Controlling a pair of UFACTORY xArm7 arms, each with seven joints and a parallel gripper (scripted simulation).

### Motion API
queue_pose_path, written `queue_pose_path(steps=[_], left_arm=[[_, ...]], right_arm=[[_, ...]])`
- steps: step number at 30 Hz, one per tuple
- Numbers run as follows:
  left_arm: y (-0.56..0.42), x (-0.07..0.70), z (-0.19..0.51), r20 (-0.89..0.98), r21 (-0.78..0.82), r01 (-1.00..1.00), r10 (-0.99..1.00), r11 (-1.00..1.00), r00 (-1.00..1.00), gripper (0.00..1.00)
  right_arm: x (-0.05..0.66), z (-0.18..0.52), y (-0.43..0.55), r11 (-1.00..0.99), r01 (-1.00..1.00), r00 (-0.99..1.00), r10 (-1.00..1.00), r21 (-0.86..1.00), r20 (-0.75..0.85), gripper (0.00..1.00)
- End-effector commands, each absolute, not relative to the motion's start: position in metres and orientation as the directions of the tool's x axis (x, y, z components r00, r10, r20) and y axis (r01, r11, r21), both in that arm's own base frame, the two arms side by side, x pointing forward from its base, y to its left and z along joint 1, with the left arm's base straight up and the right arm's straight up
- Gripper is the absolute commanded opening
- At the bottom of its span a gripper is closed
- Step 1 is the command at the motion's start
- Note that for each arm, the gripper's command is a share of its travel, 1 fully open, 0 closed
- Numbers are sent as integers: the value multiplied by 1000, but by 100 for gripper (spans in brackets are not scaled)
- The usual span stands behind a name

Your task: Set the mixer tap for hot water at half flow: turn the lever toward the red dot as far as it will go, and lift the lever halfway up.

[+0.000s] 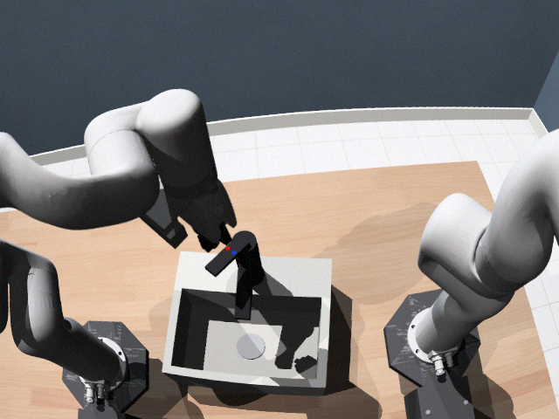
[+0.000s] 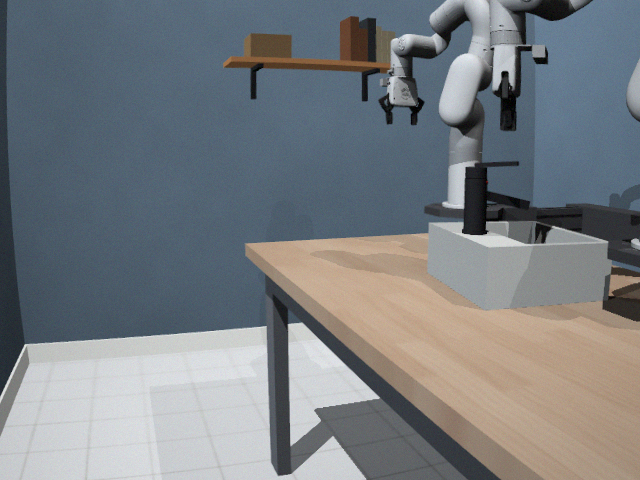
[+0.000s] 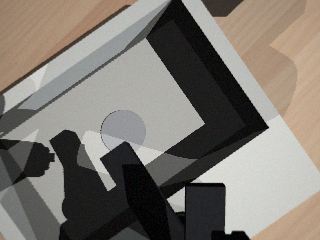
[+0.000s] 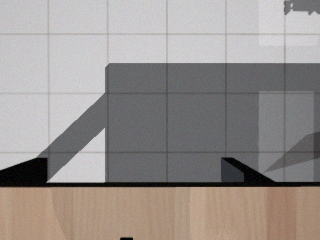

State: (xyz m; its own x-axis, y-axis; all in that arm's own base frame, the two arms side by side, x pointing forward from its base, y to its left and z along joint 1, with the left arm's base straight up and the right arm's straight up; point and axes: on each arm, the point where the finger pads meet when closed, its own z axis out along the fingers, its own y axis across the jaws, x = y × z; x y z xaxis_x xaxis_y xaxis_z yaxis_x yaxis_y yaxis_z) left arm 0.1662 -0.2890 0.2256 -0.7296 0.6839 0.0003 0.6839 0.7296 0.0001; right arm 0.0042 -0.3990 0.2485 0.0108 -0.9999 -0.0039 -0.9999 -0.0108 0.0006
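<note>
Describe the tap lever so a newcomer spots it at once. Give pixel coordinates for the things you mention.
On the wooden table [image 1: 406, 216] [image 2: 392, 310] stands a pale grey sink box [image 1: 307, 271] [image 2: 547, 273]. A black tap column [image 2: 475, 204] rises from its rim. The lever [image 1: 219, 262] [image 2: 504, 163] is the flat black bar on top, marked with red and blue dots; the spout below reaches over the basin.

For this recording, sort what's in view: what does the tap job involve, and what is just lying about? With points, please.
Part of the job:
- lever [image 1: 219, 263] [image 2: 500, 163]
- red dot [image 1: 228, 248]
- tap body [image 2: 475, 201]
- left gripper [image 2: 508, 126], shut and empty above the lever

Just there:
- box [image 2: 268, 45] on the wall shelf [image 2: 305, 64]
- upright books [image 2: 349, 40] on the same shelf
</note>
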Motion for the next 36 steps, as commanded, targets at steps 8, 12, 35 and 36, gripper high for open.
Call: queue_pose_path(steps=[8,12,35,36], left_arm=[[-290,167,227,-3,-1,684,684,730,-730,0],[-290,167,227,-3,-1,684,684,730,-730,0],[-290,167,227,-3,-1,684,684,730,-730,64],[-290,167,227,-3,-1,684,684,730,-730,64]], right_arm=[[4,250,-400,-11,-1000,11,-1000,0,0,100],[4,250,-400,-11,-1000,11,-1000,0,0,100],[4,250,-400,-11,-1000,11,-1000,0,0,100],[4,250,-400,-11,-1000,11,-1000,0,0,100]])
